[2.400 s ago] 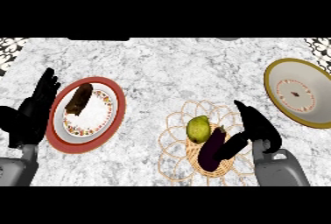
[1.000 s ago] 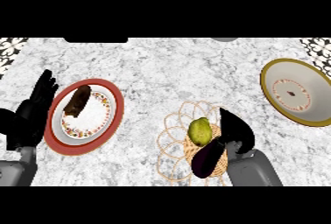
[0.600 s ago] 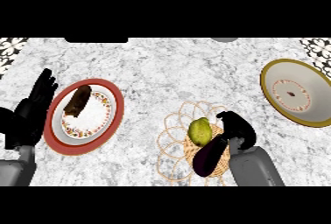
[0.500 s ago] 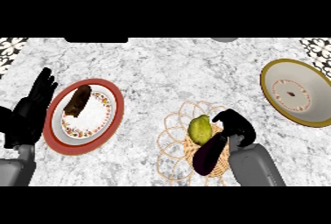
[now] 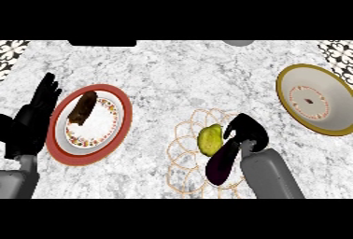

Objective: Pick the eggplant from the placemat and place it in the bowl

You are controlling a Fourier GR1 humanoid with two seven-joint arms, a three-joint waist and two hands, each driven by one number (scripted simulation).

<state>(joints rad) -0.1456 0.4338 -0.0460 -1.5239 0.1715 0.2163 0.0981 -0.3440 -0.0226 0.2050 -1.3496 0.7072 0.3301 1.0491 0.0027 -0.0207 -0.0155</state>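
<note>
eggplant (image 5: 222, 164) on placemat (image 5: 180, 158), under curled right hand (image 5: 245, 131)

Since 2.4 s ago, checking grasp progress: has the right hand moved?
Yes. The right hand closed in leftward, its fingers now curled round the eggplant on the placemat.

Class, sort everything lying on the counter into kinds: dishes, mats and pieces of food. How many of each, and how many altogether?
Dishes: 2, the red-rimmed plate and the gold-rimmed bowl.
Mats: 1, the wire placemat.
Food: 3, the eggplant, the green fruit and the brown piece on the plate.
Total: 6.
</note>
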